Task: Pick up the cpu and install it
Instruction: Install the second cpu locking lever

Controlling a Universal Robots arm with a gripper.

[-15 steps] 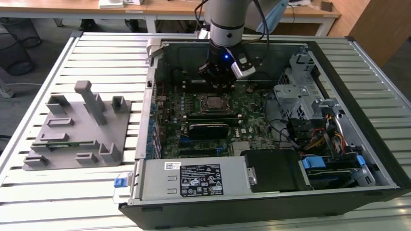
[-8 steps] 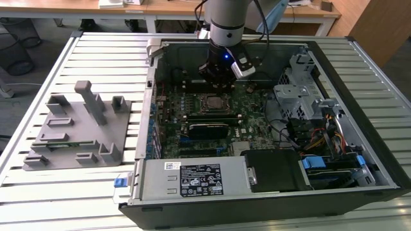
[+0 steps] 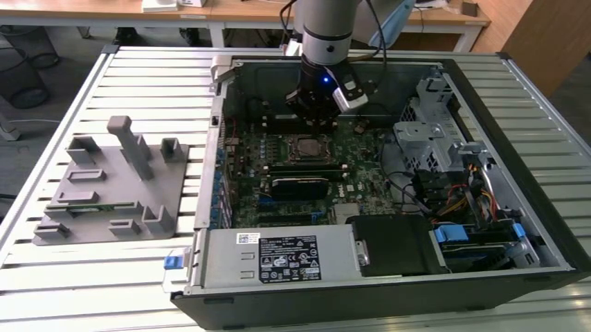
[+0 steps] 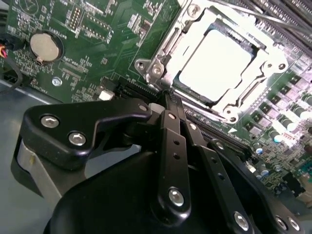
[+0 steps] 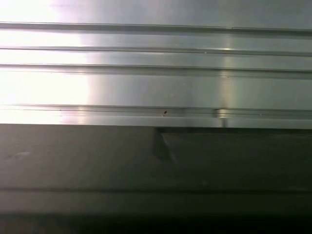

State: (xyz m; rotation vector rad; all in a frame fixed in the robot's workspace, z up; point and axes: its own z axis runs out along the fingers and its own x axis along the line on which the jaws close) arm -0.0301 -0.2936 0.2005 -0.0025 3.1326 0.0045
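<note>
On the exterior view's left, a grey plastic fixture tray (image 3: pixel 111 190) with upright posts and small pockets lies on the ribbed silver metal table (image 3: pixel 148 83). A thin green strip sits in one of its lower pockets; I cannot tell what it is. Just beside the tray, toward the exterior view's right, stands the open black computer case (image 3: pixel 544 207), lying on its side so that the green motherboard (image 3: pixel 365 162) faces up.

At the near edge of the case is the silver power supply box (image 3: pixel 277 259) with a black label, and a small blue plastic clip (image 3: pixel 176 262) sticks out at its corner. Farther to the exterior view's right are a metal drive cage (image 3: pixel 434 138) and a bundle of coloured cables (image 3: pixel 461 200).

The grey robot arm (image 3: pixel 325 34) comes down from above into the far part of the case. Its black gripper (image 3: pixel 319 123) hangs over the motherboard, just behind the square metal-framed socket (image 3: pixel 306 146).

In the second wrist view, the small flat square cpu with a shiny silver top (image 4: pixel 214 63) lies flat inside the socket (image 4: pixel 161 66), enclosed by the metal frame on all sides. The gripper (image 4: pixel 166 97) has its two black fingers (image 4: pixel 170 119) pressed together, with nothing between them, and the tips are near the corner of the socket frame, apart from the cpu. A round silver coin battery (image 4: pixel 45 46) sits on the board, well apart from the socket.

The first wrist view shows the ribbed metal surface (image 5: pixel 156 73) and a dark edge below it.
</note>
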